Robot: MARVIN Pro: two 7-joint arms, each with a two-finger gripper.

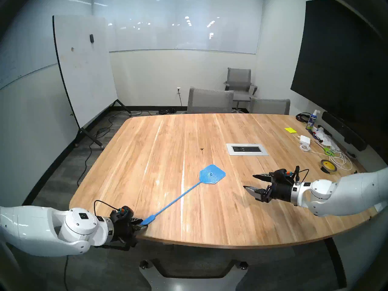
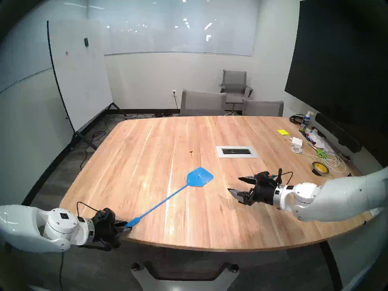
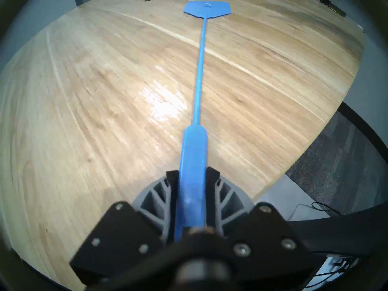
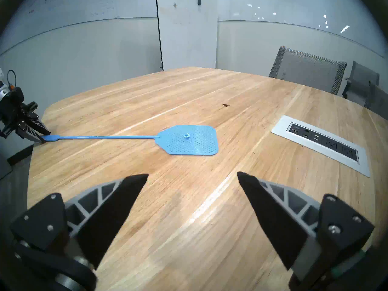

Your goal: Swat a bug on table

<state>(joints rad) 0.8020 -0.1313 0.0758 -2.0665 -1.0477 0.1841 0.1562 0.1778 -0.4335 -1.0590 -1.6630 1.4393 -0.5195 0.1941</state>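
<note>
Left claw (image 3: 192, 175) clamps a blue plastic fly swatter (image 1: 212, 174) lying on the light-wood bench (image 1: 147, 158), tiny dark bug (image 1: 202, 149) beyond; right claw (image 1: 251, 182) gapes wide, empty.

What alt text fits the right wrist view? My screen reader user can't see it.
A blue fly swatter lies flat on the wooden table, its handle held by the left gripper. A small dark bug sits beyond its head; the open right gripper frames the foreground.
</note>
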